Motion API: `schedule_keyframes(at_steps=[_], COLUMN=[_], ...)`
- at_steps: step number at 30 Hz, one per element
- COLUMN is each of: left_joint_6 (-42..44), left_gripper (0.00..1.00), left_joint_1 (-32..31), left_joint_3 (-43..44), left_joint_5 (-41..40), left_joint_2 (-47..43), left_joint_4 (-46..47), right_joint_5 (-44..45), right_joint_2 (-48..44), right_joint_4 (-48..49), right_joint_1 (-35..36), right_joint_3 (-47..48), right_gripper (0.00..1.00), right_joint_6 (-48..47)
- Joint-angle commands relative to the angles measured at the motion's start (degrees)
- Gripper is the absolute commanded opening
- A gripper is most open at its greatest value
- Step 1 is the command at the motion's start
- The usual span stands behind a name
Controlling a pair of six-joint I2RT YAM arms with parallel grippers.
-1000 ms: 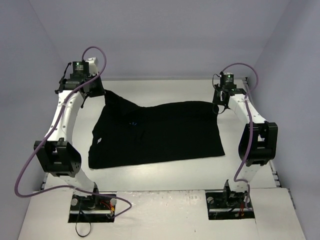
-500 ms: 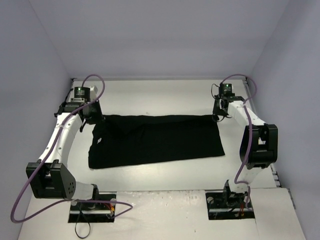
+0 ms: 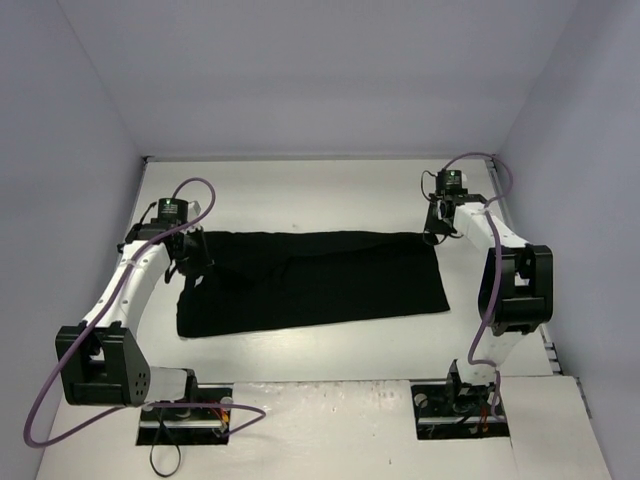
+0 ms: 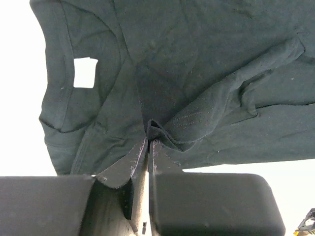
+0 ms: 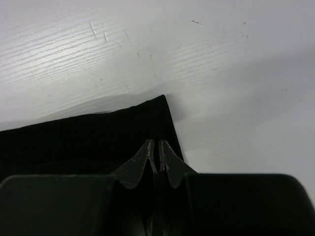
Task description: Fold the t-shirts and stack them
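A black t-shirt lies folded into a wide band across the middle of the white table. My left gripper is at its left end, beside the collar. In the left wrist view that gripper is shut on a bunched fold of the t-shirt, and a white label shows inside the collar. My right gripper is low at the shirt's far right corner. The right wrist view shows its tips pressed together over that corner of the cloth, with a thin layer between them.
Pale walls close in the table at the back and on both sides. The left arm's elbow stands near the front left, and the right arm's elbow just right of the shirt. Purple cables loop over both arms.
Both grippers have come toward the near side with the shirt's far edge. The raised left part has been lowered, and the shirt is now a narrower band.
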Motion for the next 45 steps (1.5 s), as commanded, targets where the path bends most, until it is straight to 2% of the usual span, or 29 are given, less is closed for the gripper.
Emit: schedule_keyframes(at_steps=[1, 4, 8, 9, 12, 13, 15, 19, 27, 35, 40, 45], left_joint_6=[-1.68, -2.06, -1.91, -1.65, 0.08, 0.57, 1.76, 1.69, 1.97, 0.66, 2.23, 8.54], left_gripper=[0.0, 0.0, 0.03, 0.1, 0.46, 0.52, 0.56, 0.56, 0.48, 0.47, 0.47, 0.5], left_joint_1=[-0.3, -0.75, -0.9, -0.9, -0.9, -0.9, -0.87, -0.81, -0.98, -0.81, -0.64, -0.96], left_joint_3=[-0.25, -1.2, -2.13, -1.98, -0.09, 0.84, 3.2, 8.65, 15.25, 26.12, 35.02, 42.52], left_joint_5=[1.24, 2.53, 3.51, 3.32, 1.74, 0.98, -1.47, -4.92, -4.87, -5.33, -7.52, -11.25], left_joint_2=[-3.1, -3.94, -5.01, -5.22, -6.57, -6.86, -6.94, -3.03, 16.94, 37.07, 42.87, 41.84], left_joint_4=[0.92, 0.9, -0.29, -1.06, -4.86, -6.43, -7.48, -6.62, 5.8, 9.3, 9.33, 8.1], right_joint_5=[3.18, 4.71, 5.34, 5.27, 3.18, 1.71, -0.67, -2.36, -1.55, 0.42, 1.81, 0.79], right_joint_2=[-1.08, -2.05, -2.91, -3.7, -6.23, -6.56, -6.73, -3.89, 5.78, 14.97, 18.65, 17.13], right_joint_4=[0.91, 0.81, -0.83, -0.98, -1.2, -1.2, -1.2, -1.04, 1.6, 2.9, 2.84, 2.54], right_joint_1=[-0.41, -0.49, -0.42, 0.08, 2.31, 2.63, 3.15, 3.64, 3.63, 2.33, 1.93, 2.34], right_joint_3=[-1.55, -2.42, -2.44, -2.29, -1.39, -1.19, -0.78, -0.64, 0.43, 6.53, 12.21, 16.12], right_gripper=[0.05, 0.11, 0.45, 0.47, 0.52, 0.52, 0.52, 0.51, 0.48, 0.47, 0.47, 0.47], right_joint_6=[3.02, 4.92, 7.05, 6.78, 4.55, 4.21, 4.3, 5.63, 7.11, 4.56, 2.58, 1.53])
